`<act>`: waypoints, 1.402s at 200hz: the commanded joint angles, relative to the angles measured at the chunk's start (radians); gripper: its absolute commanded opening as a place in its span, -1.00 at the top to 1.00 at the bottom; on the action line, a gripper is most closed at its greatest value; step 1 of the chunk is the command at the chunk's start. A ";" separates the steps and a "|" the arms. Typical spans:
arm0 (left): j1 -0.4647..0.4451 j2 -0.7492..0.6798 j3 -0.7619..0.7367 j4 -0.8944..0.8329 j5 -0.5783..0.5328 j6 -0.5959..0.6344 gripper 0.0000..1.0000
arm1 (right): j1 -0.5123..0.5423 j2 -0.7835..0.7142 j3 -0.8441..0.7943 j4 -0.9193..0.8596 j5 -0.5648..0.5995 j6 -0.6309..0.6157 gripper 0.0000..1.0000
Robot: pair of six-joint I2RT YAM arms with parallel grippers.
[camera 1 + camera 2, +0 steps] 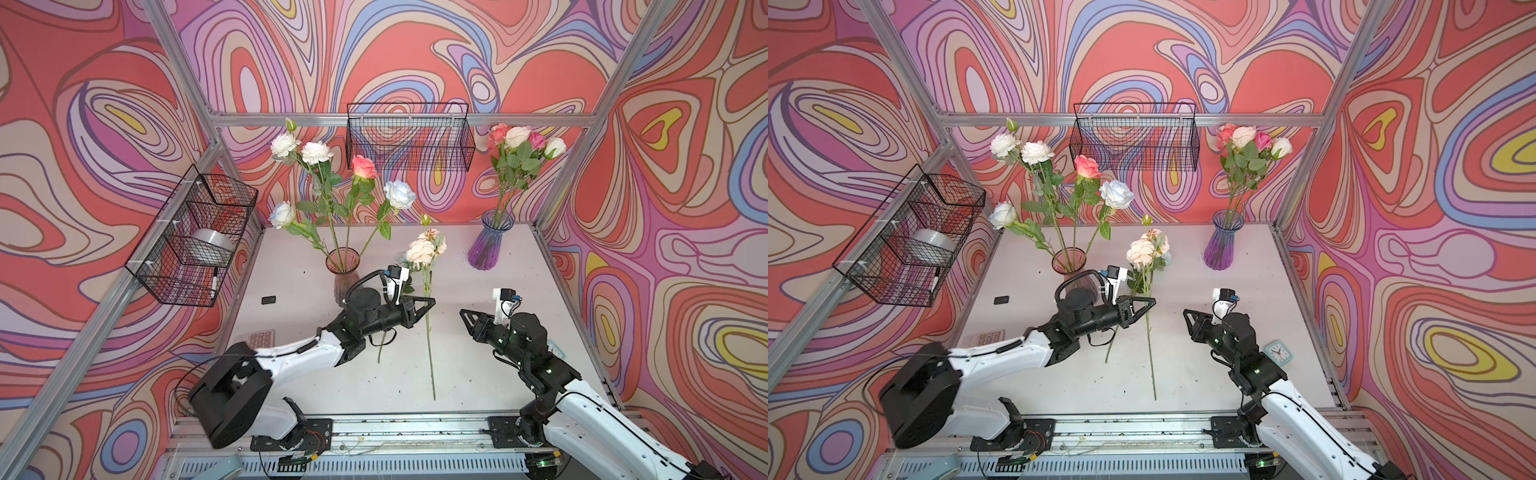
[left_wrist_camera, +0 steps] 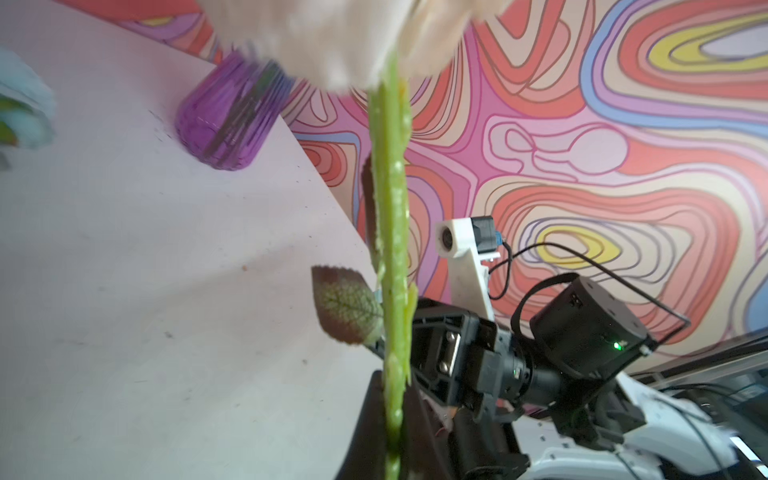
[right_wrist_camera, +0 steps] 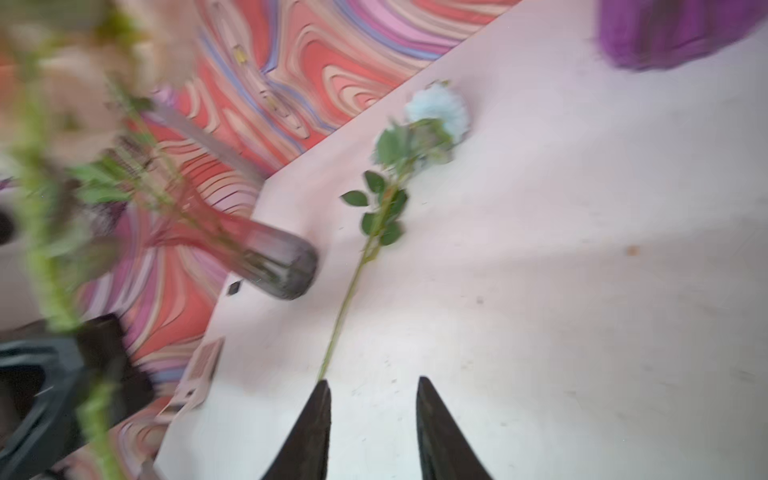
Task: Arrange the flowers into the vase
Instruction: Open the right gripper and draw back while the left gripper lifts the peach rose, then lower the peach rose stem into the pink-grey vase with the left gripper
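My left gripper [image 1: 431, 301] [image 1: 1153, 302] [image 2: 392, 399] is shut on the green stem of a cream-peach flower [image 1: 422, 249] [image 1: 1143, 250] at mid-table. The long stem runs on toward the front edge. My right gripper [image 1: 463, 312] [image 1: 1185, 312] [image 3: 373, 382] stands open and empty a little to the right of that stem. A pale blue flower [image 3: 439, 109] lies on the table, partly under the left arm in both top views. The smoky pink vase [image 1: 345, 272] [image 1: 1070, 266] holds several flowers, just behind the left gripper. A purple vase [image 1: 490, 245] [image 1: 1223, 245] at the back right holds several more.
A wire basket [image 1: 409, 137] hangs on the back wall. Another wire basket [image 1: 195, 237] on the left wall holds a tape roll. A small black object [image 1: 269, 299] and a calculator [image 1: 259, 338] lie at the table's left. A small clock [image 1: 1278, 352] lies at its right edge.
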 commanded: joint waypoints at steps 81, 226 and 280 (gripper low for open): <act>-0.178 -0.639 0.241 -1.123 -0.430 0.656 1.00 | 0.002 0.299 0.045 0.164 0.306 0.089 0.30; 0.209 -0.283 0.695 -0.484 -0.677 0.927 1.00 | 0.002 0.339 0.089 0.283 0.262 0.069 0.34; 0.346 -0.106 0.734 -0.341 -0.559 0.786 1.00 | 0.001 0.247 0.070 0.196 0.220 0.033 0.35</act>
